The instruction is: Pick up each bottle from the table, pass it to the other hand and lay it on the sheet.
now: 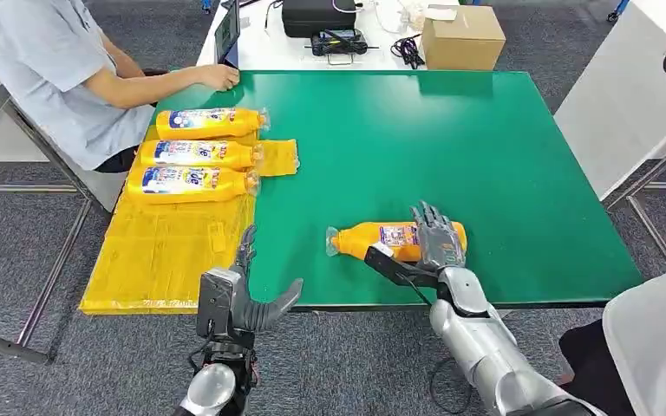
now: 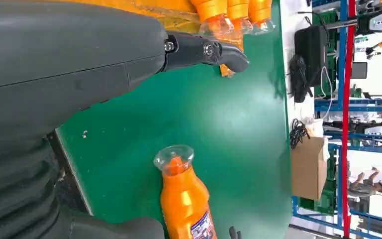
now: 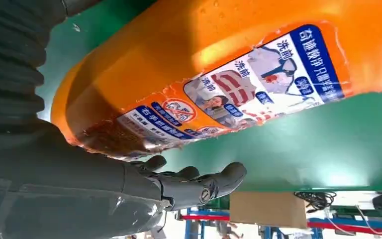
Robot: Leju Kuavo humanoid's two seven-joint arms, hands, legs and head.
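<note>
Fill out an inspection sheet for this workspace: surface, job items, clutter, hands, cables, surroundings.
Surface: green table, with a yellow sheet over its left end.
Job's things: three orange bottles lie side by side on the sheet; a fourth bottle lies on the green near the front edge.
Clutter: nothing seen on the green table.
Hands: right hand lies over the fourth bottle, thumb at its near side; it is open, not gripping. Left hand holds nothing, fingers apart, at the table's front edge.
Cables: black cables on the white table behind.
Surroundings: cardboard box and black device behind; a seated person at the left.
</note>
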